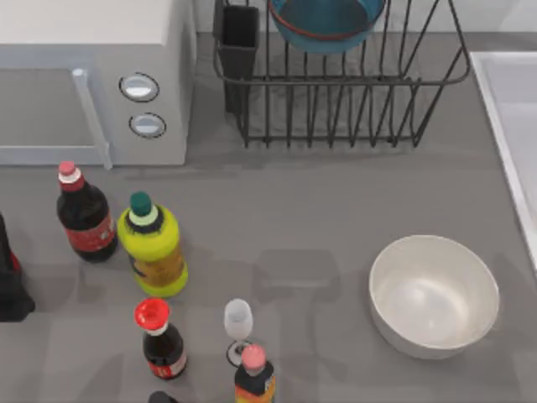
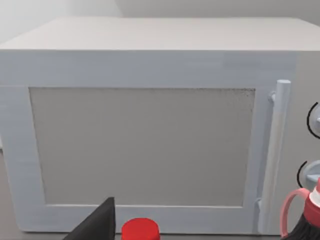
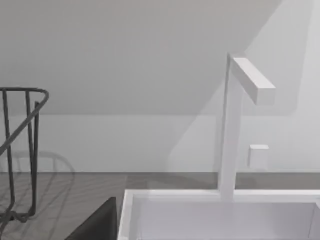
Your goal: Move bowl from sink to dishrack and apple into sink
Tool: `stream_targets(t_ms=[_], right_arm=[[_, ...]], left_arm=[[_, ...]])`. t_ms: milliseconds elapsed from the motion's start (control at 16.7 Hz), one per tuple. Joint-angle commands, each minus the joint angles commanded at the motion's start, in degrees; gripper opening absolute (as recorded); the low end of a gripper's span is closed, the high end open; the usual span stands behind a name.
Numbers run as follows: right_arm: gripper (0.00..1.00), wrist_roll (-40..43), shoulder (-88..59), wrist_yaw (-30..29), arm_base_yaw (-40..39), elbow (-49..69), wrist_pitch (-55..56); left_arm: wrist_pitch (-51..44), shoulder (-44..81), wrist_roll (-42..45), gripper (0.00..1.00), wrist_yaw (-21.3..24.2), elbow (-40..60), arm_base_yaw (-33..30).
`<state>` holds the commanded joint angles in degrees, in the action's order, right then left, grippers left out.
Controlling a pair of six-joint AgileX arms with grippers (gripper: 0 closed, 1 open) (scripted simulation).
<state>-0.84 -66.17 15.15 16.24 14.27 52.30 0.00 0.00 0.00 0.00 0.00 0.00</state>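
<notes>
A: What takes up the most room on the table [image 1: 336,218]?

B: The white microwave [image 1: 92,84] at the far left, door handle and two round knobs facing the near side. Next is the black wire dishrack [image 1: 352,109] in the far middle, with its black utensil cup [image 1: 239,38] at the rack's left corner.

A: And the bowl?

B: The teal-blue bowl [image 1: 325,25] sits tilted inside the dishrack, at the far edge. The sink [image 1: 512,126] is at the right edge of the table; its white tap [image 3: 235,125] rises from the far rim in the right wrist view. I cannot spot the apple.

A: What stands around?

B: A white bowl [image 1: 434,294] at near right, close to the sink's rim. At near left a cluster: a yellow-green bottle with a green cap [image 1: 153,243], a dark bottle with a pink cap and red label [image 1: 84,214], a small dark bottle with a red cap [image 1: 159,336], an orange bottle with a pink cap [image 1: 254,378], and a clear wine glass [image 1: 238,327] between them.

A: Any readable labels?

B: None legible.

A: The grippers?

B: The left gripper [image 2: 97,225] faces the microwave door, the right gripper [image 3: 100,225] is just beside the sink's corner. Each shows as a dark tip, so I cannot tell how the jaws stand.
</notes>
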Motion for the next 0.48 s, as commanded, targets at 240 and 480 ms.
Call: stream_targets(t_ms=[240,480], right_arm=[[1.00,-0.22,27.12,-5.45,-5.85,-6.53,-20.72],[1.00,0.03,49.29,-10.49,-11.23,-11.35,-38.04]], left_arm=[[0.00,0.00,0.00,1.00,0.00,0.00,0.00],[0.00,0.00,0.00,1.00,0.00,0.00,0.00]])
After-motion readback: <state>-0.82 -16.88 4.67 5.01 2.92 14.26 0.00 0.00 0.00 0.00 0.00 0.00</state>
